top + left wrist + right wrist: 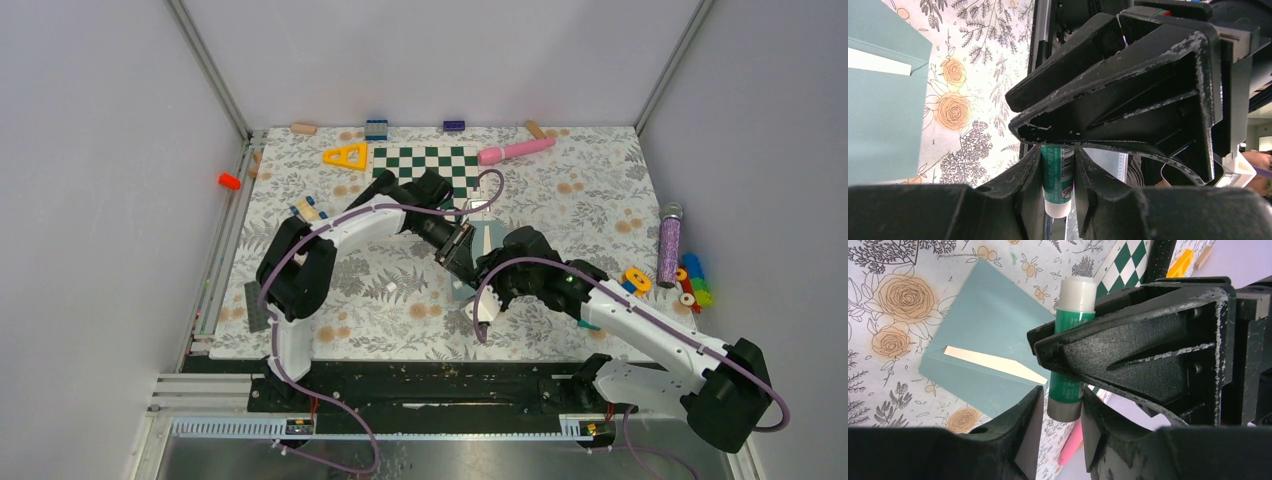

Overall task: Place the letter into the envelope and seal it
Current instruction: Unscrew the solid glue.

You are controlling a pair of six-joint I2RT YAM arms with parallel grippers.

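L gripper [1058, 150] is clamped on the glue stick [1057, 180], so the body can't twist. R gripper [1060, 377] has its jaws narrow round the same stick, white cap poking out past them; can't tell if they bite yet. Two grips on one stick, prob. to pull the cap off for sealing. Envelope [988, 320] lies flat on the mat just beside, w/ a cream sliver of the letter [993, 362] showing at its mouth. So letter's in, I reckon, and gluing is what's left.
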